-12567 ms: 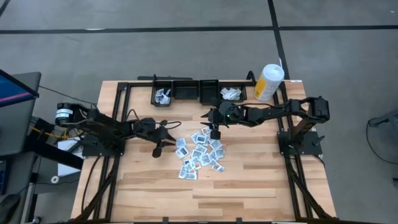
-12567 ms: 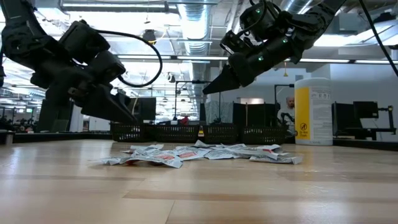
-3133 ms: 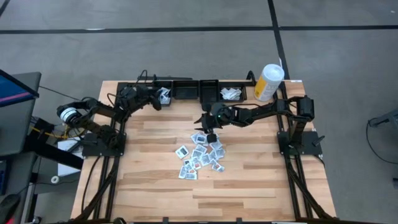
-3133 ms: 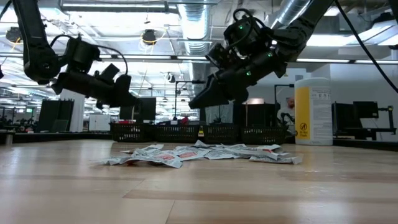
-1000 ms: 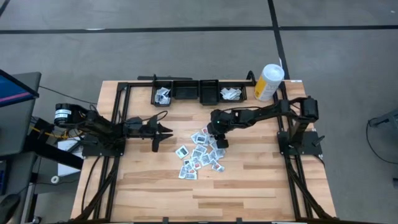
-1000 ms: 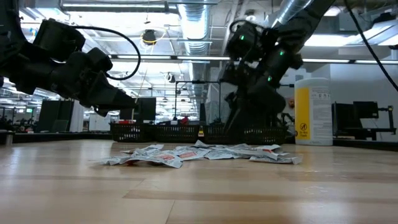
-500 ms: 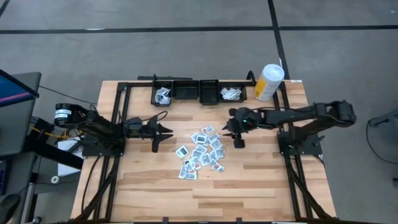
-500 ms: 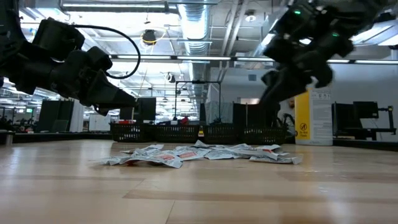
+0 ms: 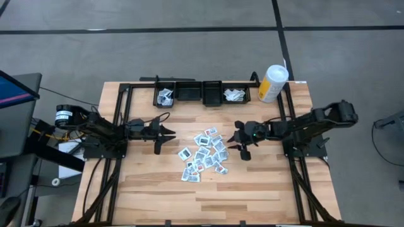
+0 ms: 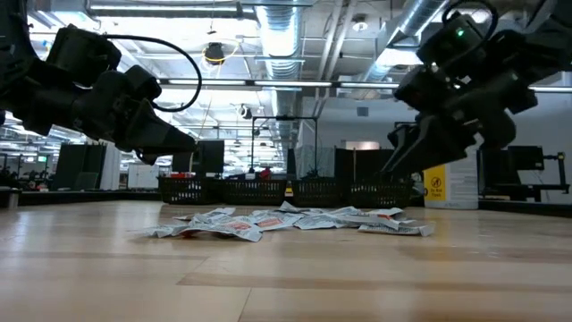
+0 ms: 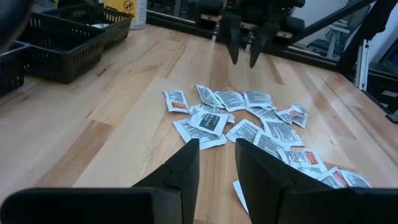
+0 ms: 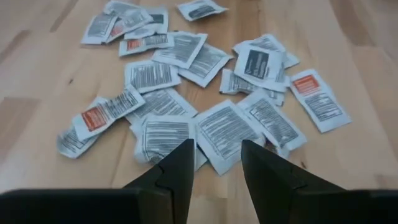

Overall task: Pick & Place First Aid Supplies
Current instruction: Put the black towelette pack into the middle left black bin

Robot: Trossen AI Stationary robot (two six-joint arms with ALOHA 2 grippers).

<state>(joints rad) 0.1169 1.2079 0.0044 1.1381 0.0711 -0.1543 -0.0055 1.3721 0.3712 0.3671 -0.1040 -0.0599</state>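
Observation:
The first aid supplies (image 9: 203, 154) are small flat white packets with grey print, a few with red labels. They lie loose and overlapping in a pile on the wooden table's middle (image 12: 186, 93). My right gripper (image 9: 238, 142) stands open just right of the pile, tipped down toward it, with nothing between its fingers (image 12: 216, 149). My left gripper (image 9: 165, 137) stands open and level to the left of the pile (image 11: 249, 124), and it is empty too (image 11: 216, 149).
Several black mesh bins (image 9: 201, 93) line the table's far edge; the leftmost (image 9: 165, 96) and rightmost (image 9: 235, 94) hold a few packets. A tall white-and-yellow canister (image 9: 273, 83) stands at the far right corner. Bare wood lies toward the near edge (image 9: 208, 195).
My right gripper has drawn back from above the pile's right side toward the table's right edge, tipping from a shallower slant to pointing more steeply down. Its fingers keep the same gap and carry nothing. The packets lie as before.

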